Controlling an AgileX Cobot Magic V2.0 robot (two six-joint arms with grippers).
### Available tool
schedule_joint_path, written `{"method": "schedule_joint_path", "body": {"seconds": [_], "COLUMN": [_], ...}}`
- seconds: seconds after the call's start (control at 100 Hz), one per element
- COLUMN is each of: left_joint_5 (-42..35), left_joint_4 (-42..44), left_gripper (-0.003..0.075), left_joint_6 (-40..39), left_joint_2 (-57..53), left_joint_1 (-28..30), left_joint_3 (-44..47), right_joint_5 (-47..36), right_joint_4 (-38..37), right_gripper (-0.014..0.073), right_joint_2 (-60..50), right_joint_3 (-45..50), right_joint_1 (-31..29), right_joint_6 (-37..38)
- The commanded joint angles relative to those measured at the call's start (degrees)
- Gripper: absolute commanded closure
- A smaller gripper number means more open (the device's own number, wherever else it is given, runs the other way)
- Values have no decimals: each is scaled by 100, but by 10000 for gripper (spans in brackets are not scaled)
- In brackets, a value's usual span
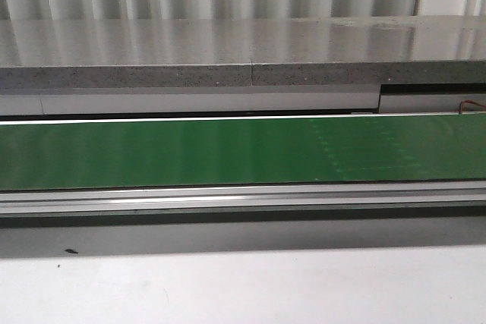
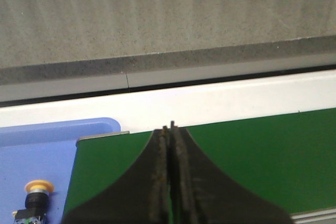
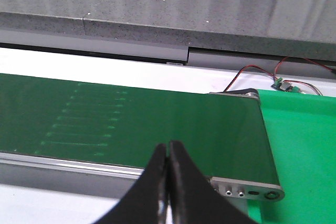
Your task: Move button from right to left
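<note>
We've got the button sitting upright in the blue tray just off the left end of the green belt. Our left gripper and right gripper are both closed tight over the belt, nothing in either.

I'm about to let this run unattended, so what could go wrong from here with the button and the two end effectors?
1. The button stands in the blue tray close to the conveyor belt end; a careless left end effector move might tip it.
2. The right end effector hangs shut over the belt near its roller end; descending there could strike the frame.
3. Loose wires lie beyond the green mat and might snag.
</note>
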Motion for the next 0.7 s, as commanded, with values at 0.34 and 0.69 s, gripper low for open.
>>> {"method": "schedule_joint_path", "body": {"seconds": [0.34,0.69], "left_joint_5": [-1517,-1557], "left_joint_4": [-115,-84], "left_gripper": [741,741], "left_joint_6": [-24,-15], "left_joint_2": [-1426,-2444], "left_joint_1": [-45,-45], "left_joint_3": [909,1384], "right_joint_5": [-447,-447], "right_joint_4": [8,8], "right_gripper": [660,660], "right_joint_2": [53,53], "right_joint_3": [-151,-151], "right_joint_1": [14,14], "right_joint_6": [-49,-49]}}
